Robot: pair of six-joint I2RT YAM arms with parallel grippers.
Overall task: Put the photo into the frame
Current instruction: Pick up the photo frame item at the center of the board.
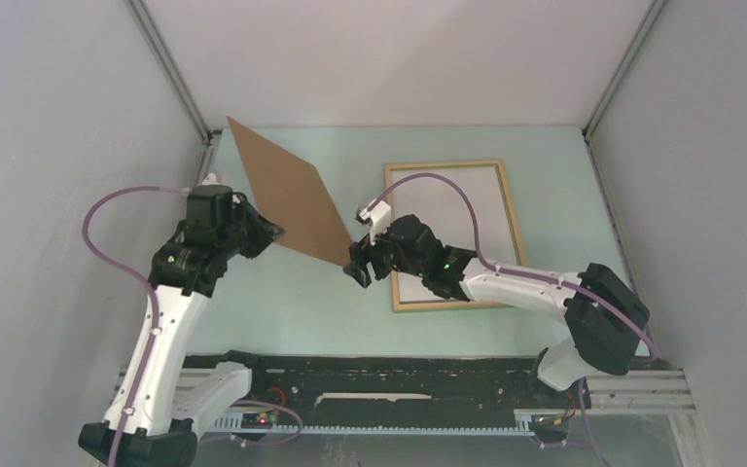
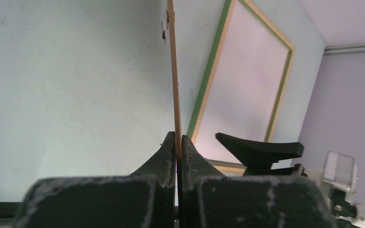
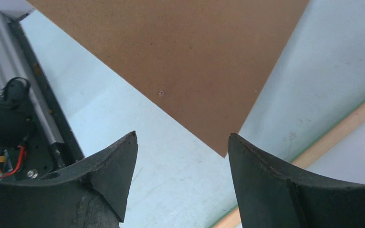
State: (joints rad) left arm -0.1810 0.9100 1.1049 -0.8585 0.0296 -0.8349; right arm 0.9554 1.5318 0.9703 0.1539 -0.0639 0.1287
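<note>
Counts, top cam: 1 board [image 1: 287, 190], 1 frame [image 1: 443, 166], 1 photo [image 1: 438, 206], 2 arms. Board is brown, raised off table [image 1: 282, 311] at left-centre and tilted, w/ L gripper [image 1: 270, 233] clenched on its left edge. Frame lies flat on table, right of centre, pale wood side up. Photo sits inside it, white back up, filling the opening. R gripper [image 1: 358, 268] hangs just beside board's lower corner and just left of frame, jaws spread, nothing in them.

L wrist cam: L gripper [image 2: 178, 142] pinched tight on board [image 2: 173, 71], which is seen edge-on, running straight up from the fingers. 1 small pale tab [image 2: 164, 26] on board's left face near the far end. Frame [image 2: 212, 61] to the right shows a green outer edge w/ a pale wood strip inside it, photo [image 2: 247, 80] white within. 1 black finger [image 2: 259, 148] of R gripper at lower right.

R wrist cam: R gripper [image 3: 183, 156] released, 2 fingers well apart. Board [image 3: 171, 47] fills upper view, its corner pointing down between the fingertips, close to the right one; cannot tell if touching. 1 tiny pale mark [image 3: 160, 93] on board. Frame [image 3: 342, 128] is a pale wood strip at right, on table [image 3: 123, 118].
</note>
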